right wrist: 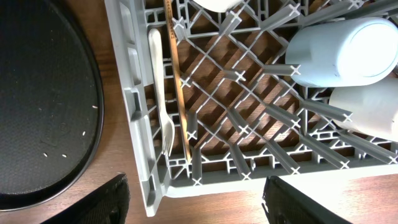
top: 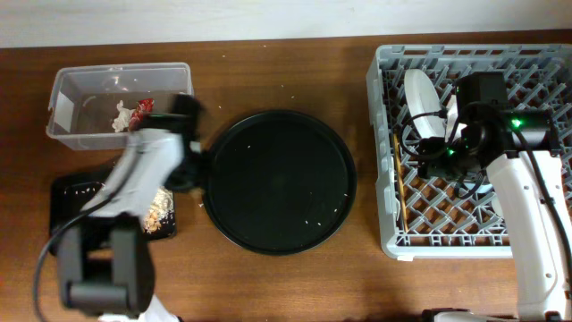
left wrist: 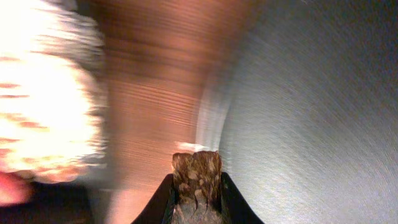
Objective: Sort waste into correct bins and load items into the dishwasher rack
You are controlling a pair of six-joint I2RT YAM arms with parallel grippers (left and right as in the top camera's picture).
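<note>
Left arm stretched from near edge of counter (top: 295, 72) toward far-left corner; view blurred. Left tool (left wrist: 196, 190) clamped on brown lump (left wrist: 196, 169), between clear tub (top: 63, 89) and round tray (top: 277, 179). Right arm bent over rack (top: 386, 134) at right edge. Right tool (right wrist: 196, 183) spread wide, holding nothing, above fork (right wrist: 158, 87) and wooden stick (right wrist: 177, 81), which lie side by side along rack's left wall.

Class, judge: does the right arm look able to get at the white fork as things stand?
Probably yes: the right gripper is open over the rack, and the white fork lies uncovered at its edge, though the wooden stick crowds it.
</note>
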